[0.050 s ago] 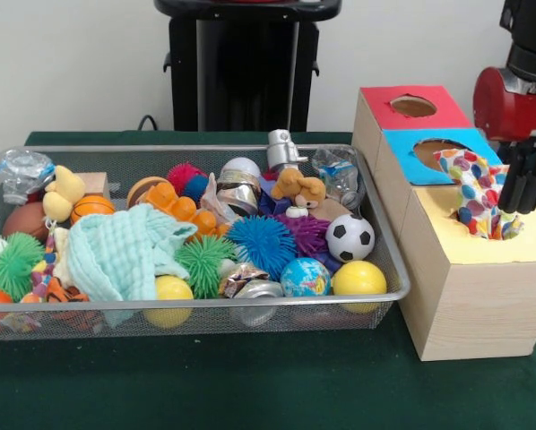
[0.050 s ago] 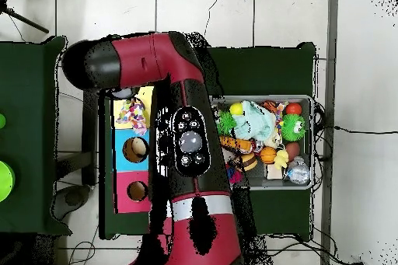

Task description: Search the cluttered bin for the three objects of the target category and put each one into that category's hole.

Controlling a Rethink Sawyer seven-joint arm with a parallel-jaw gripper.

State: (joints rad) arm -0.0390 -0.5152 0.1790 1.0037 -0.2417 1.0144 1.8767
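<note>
The wire bin (image 1: 389,269) on the green tabletop (image 1: 250,385) holds mixed toys. Right of it, the polka-dot cloth (image 1: 472,193) hangs in the yellow box's hole (image 1: 505,228), pinched by the tool (image 1: 519,193). Released early, its bunched upper folds could snag on the rim.

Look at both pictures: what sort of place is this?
Probably a robotics lab. A red arm works at a green table with a wire bin of toys and a wooden box with coloured holes.
</note>
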